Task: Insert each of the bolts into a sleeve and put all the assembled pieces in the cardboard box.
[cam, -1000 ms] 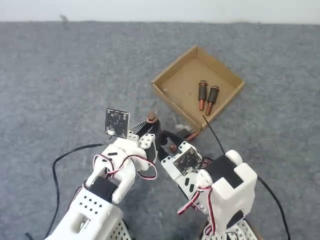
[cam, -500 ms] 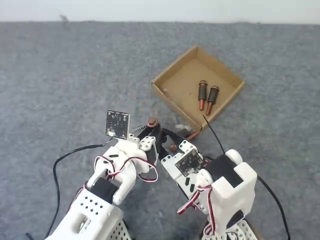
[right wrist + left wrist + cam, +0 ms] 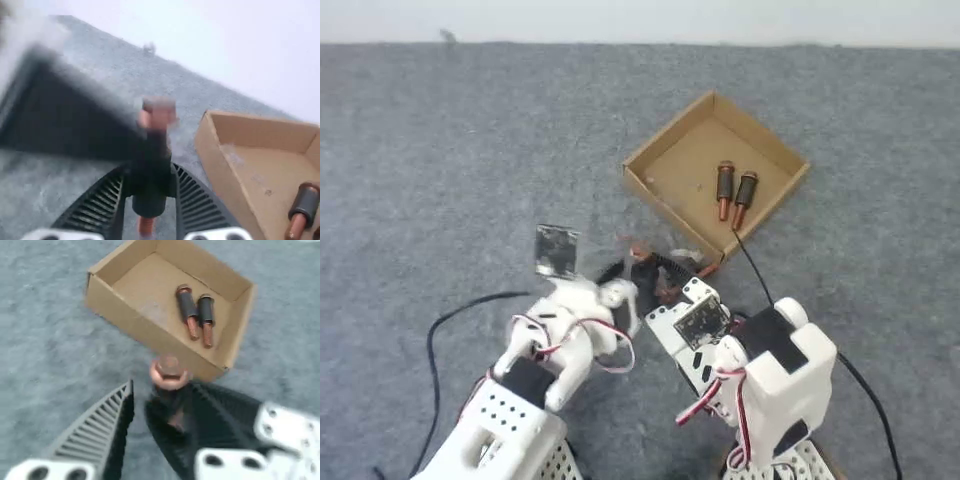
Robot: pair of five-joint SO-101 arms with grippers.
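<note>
**Grey carpet below a white wall**

In the high view a grey carpet [image 3: 440, 150] with a short, speckled pile covers almost the whole frame, from the lower edge up to a straight line near the top. Above this line runs a narrow band of plain white wall [image 3: 620, 20]. A small dark mark [image 3: 446, 37] sits at the upper left, just where the carpet meets the wall. The light is soft and even, and the shadows are weak.
</note>
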